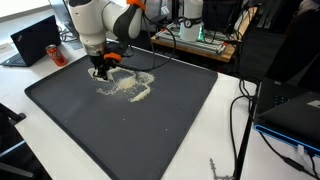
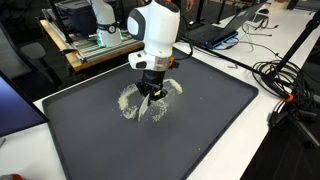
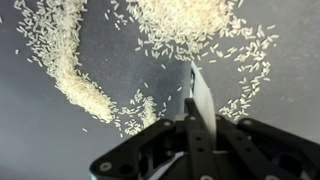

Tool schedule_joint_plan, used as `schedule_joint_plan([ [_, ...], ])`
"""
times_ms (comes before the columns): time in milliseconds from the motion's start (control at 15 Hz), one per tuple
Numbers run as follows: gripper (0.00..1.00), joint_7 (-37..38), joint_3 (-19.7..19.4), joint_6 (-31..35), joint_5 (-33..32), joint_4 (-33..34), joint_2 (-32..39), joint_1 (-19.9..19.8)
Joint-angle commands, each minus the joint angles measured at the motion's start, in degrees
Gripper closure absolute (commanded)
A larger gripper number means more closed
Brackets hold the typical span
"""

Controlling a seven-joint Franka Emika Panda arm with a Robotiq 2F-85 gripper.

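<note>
White rice grains [image 3: 70, 70] lie in loose curved bands on the black mat [image 1: 150, 130]. The gripper [image 3: 190, 125] stands right over them, clenched on a thin white scraper [image 3: 200, 95] with its tip down among the grains. Pressed too hard or dragged too fast, I'd guess the scraper would flick rice off the mat. Beyond the mat's edges sit a laptop [image 1: 35, 40] and tangled cables [image 2: 285, 75]; neither blocks the arm.

The black gripper [image 3: 196, 128] at the bottom edge has its fingers [image 3: 228, 130] pinched on a thin white flat blade [image 3: 200, 95]. The blade points up among loose pale rice grains [image 3: 75, 70] lying in curved bands on a dark grey mat [image 3: 30, 130].
</note>
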Motion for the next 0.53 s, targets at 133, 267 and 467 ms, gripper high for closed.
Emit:
schedule_joint_plan([
  [133,0.99,-0.51,-2.52,1.51,-2.66,-4.72,-4.76,0.62],
  [267,0.99,-1.84,-3.45,4.26,-4.75,-8.91,-8.38,0.94],
  [467,0.99,-2.64,-5.93,9.26,-10.63,-15.89,-14.57,2.58],
])
